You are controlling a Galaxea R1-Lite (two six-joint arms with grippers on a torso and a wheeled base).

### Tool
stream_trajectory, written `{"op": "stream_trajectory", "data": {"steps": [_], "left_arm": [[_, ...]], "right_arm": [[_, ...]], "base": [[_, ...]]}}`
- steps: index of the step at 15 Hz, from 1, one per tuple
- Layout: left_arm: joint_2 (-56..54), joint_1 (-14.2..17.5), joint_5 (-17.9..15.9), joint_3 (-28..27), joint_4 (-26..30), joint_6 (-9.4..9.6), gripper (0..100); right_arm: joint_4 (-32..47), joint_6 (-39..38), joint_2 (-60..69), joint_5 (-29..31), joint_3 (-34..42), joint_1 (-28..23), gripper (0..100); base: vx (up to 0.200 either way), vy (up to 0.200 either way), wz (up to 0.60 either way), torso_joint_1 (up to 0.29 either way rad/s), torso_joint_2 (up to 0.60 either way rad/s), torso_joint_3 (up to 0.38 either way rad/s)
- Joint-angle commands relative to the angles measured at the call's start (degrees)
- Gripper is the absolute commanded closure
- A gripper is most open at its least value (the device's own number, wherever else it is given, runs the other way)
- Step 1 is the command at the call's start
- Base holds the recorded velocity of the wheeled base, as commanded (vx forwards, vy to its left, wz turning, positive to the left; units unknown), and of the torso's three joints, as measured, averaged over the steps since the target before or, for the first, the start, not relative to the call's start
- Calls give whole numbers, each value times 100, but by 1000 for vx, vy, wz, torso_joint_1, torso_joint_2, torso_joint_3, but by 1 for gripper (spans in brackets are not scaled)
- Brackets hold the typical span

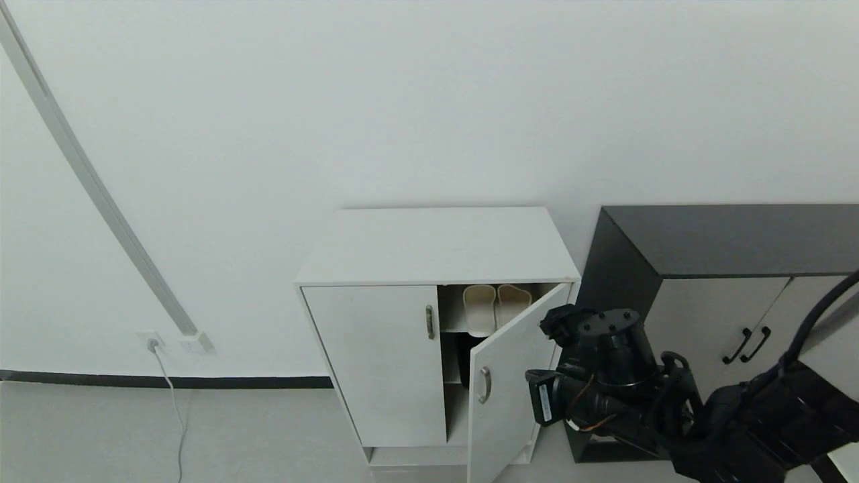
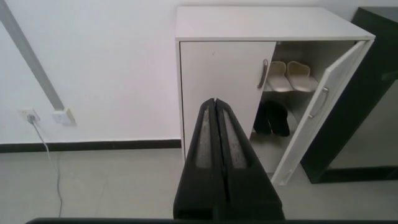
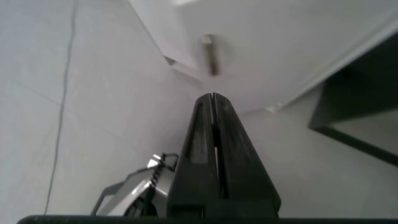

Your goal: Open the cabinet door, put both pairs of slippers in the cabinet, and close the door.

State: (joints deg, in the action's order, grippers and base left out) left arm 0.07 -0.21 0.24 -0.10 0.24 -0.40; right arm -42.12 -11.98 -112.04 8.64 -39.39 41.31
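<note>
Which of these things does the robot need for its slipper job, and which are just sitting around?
For the job: white cabinet, its open door, beige slippers, black slippers, right gripper.

Just there: dark cabinet, wall socket, cable, wall strip.

Cabinet (image 1: 436, 245): white panels, smooth, matt, laminate-like. Its open door (image 1: 507, 416), just ahead of the right gripper (image 3: 213, 96), has the same finish; door handle (image 3: 211, 55) is dull satin metal. Beige slippers (image 1: 495, 307) beyond the door: smooth, matt, plastic-like. Gripper fingers (image 3: 199, 143): matt black, plastic-looking. Floor (image 3: 93, 124) beneath: pale, smooth, faint sheen.
</note>
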Motion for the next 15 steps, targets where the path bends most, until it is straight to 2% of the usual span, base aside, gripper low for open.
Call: {"op": "stream_trajectory", "data": {"steps": [1, 3, 8, 15], "left_arm": [[1, 3, 2, 1, -7, -4, 100], [1, 3, 2, 1, 2, -4, 100], [1, 3, 11, 1, -7, -13, 100], [1, 3, 2, 1, 2, -4, 100]], "right_arm": [[-95, -15, 174, -21, 300, 8, 100], [-350, -6, -98, -21, 300, -71, 100], [-385, -6, -564, -275, 72, -176, 100], [-420, -15, -1373, -267, -649, -264, 100]], "base": [[0, 0, 0, 0, 0, 0], [0, 0, 0, 0, 0, 0], [0, 0, 0, 0, 0, 0], [0, 0, 0, 0, 0, 0]]}}
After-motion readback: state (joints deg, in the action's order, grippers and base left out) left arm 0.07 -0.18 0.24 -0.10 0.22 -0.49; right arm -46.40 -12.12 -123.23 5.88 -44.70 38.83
